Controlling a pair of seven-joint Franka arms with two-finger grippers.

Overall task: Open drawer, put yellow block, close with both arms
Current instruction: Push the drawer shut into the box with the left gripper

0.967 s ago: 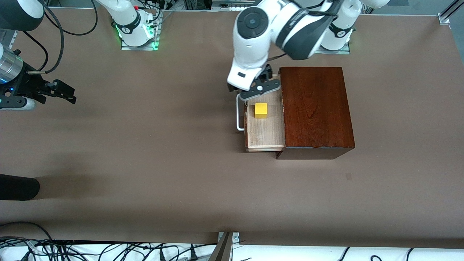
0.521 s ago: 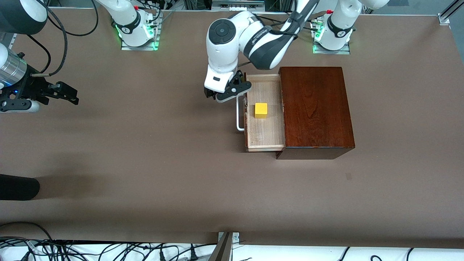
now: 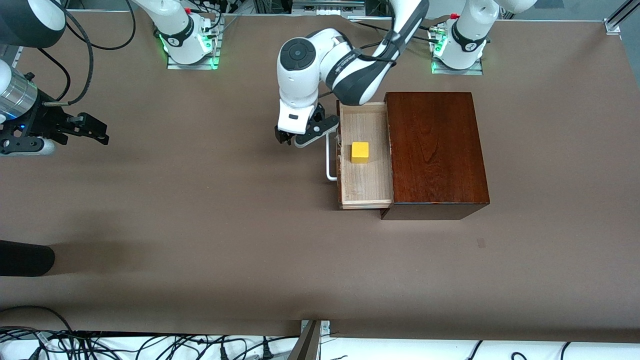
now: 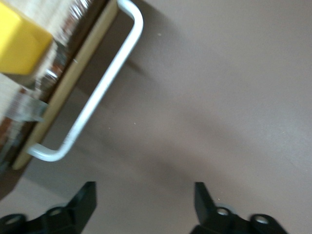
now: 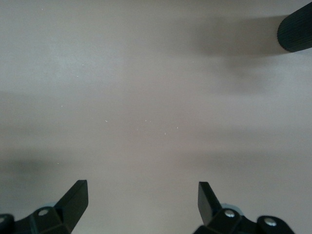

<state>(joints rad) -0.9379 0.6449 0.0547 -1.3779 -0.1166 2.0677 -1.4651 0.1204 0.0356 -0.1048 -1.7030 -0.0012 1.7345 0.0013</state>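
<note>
The drawer [image 3: 365, 186] stands pulled out of the dark mahogany box [image 3: 435, 150], its pale wood tray showing. The yellow block [image 3: 360, 152] rests in the tray and shows at the edge of the left wrist view as the yellow block [image 4: 19, 44]. The white handle [image 3: 329, 161] faces the right arm's end of the table; in the left wrist view the handle [image 4: 92, 105] lies just off the fingers. My left gripper [image 3: 300, 141] hangs open and empty over bare table beside the handle's far end, and the left gripper [image 4: 145, 195] holds nothing. My right gripper [image 3: 102, 134] waits open near the right arm's end; the right gripper [image 5: 143, 195] is over bare table.
A black cylindrical object [image 3: 25, 257] pokes in at the right arm's end, nearer the front camera; the same black cylinder [image 5: 295, 34] shows in the right wrist view. Cables [image 3: 150, 347] and a metal bracket [image 3: 311, 340] line the near edge.
My left gripper has swung from above the drawer's far end out past the drawer front, coming down beside the handle. The block and drawer have stayed put. The right gripper shifted only slightly.
</note>
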